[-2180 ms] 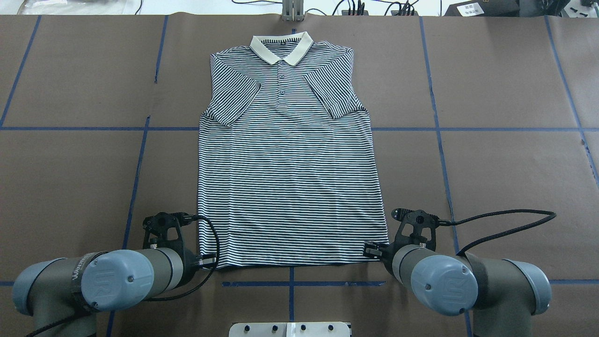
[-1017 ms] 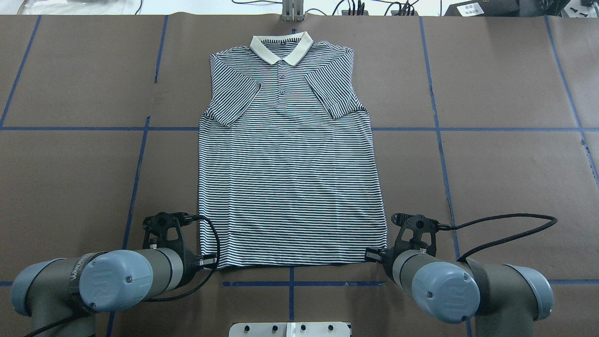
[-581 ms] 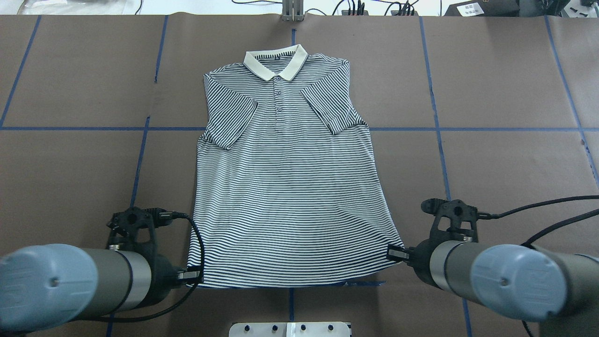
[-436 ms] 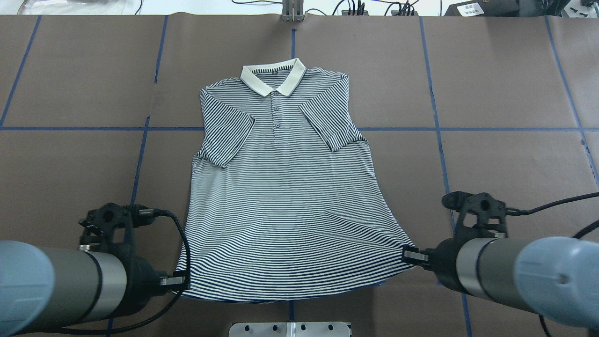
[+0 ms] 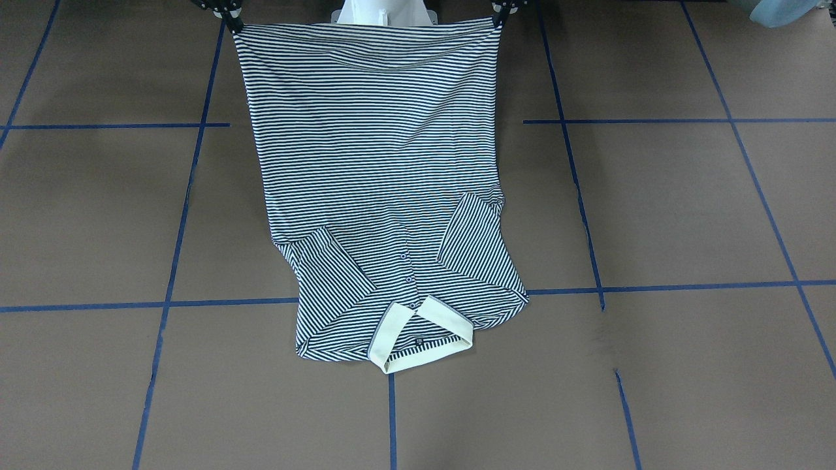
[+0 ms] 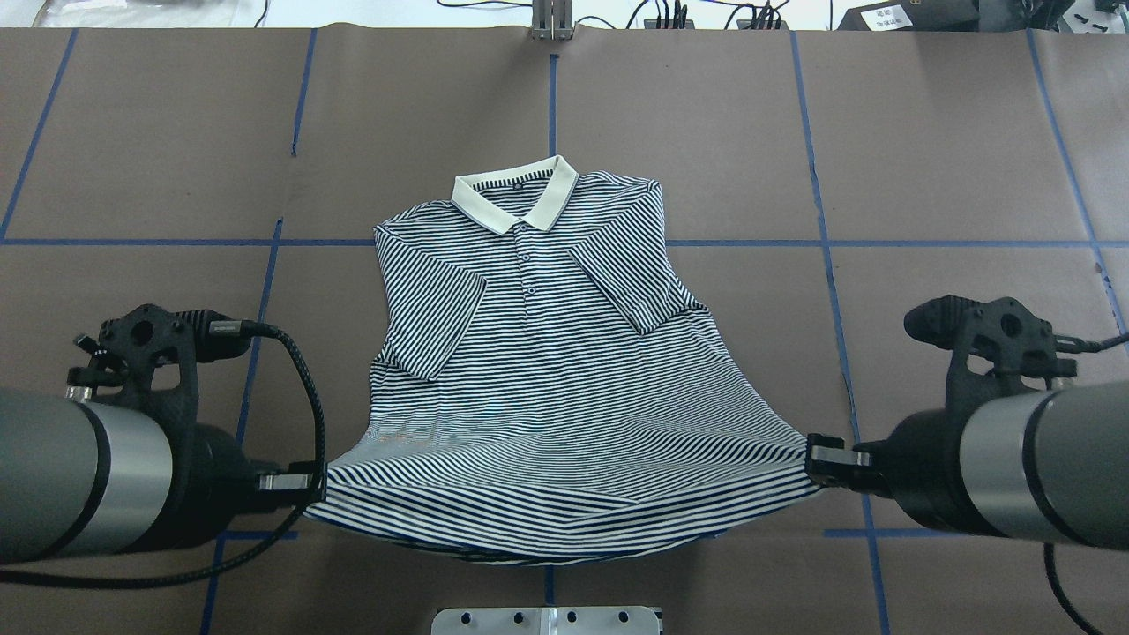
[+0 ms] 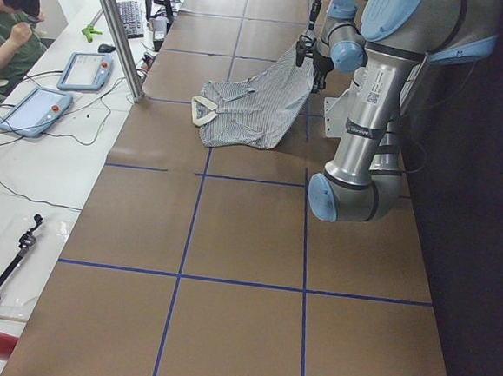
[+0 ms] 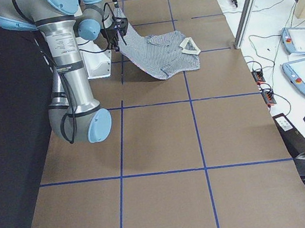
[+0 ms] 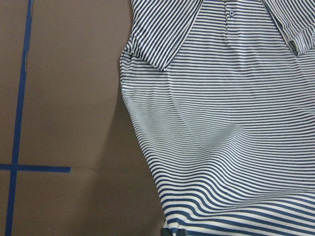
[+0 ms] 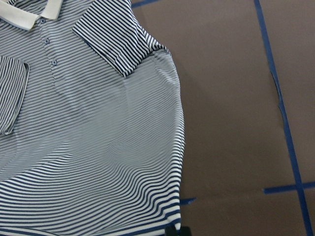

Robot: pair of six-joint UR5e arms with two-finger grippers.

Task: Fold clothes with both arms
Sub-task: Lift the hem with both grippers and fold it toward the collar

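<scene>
The striped polo shirt (image 6: 547, 397) lies face up, its sleeves folded onto the chest and its cream collar (image 6: 514, 196) at the far end. My left gripper (image 6: 304, 483) is shut on the hem's left corner and my right gripper (image 6: 816, 463) on its right corner. Both hold the hem lifted and stretched near my base, while the collar end rests on the table. In the front-facing view the shirt (image 5: 385, 163) hangs from the right gripper (image 5: 230, 16) and the left gripper (image 5: 501, 12). The wrist views show the raised cloth (image 9: 221, 123) (image 10: 88, 147).
Brown table paper (image 6: 970, 159) carries blue tape lines. A white base plate (image 6: 547, 620) sits at the near edge and a metal post (image 6: 551, 22) with cables at the far edge. An operator (image 7: 12, 21) and teach pendants (image 7: 91, 71) are beyond the far side.
Both grippers have risen and moved apart with the hem corners. The whole shirt has slid toward me and its hem is now off the table.
</scene>
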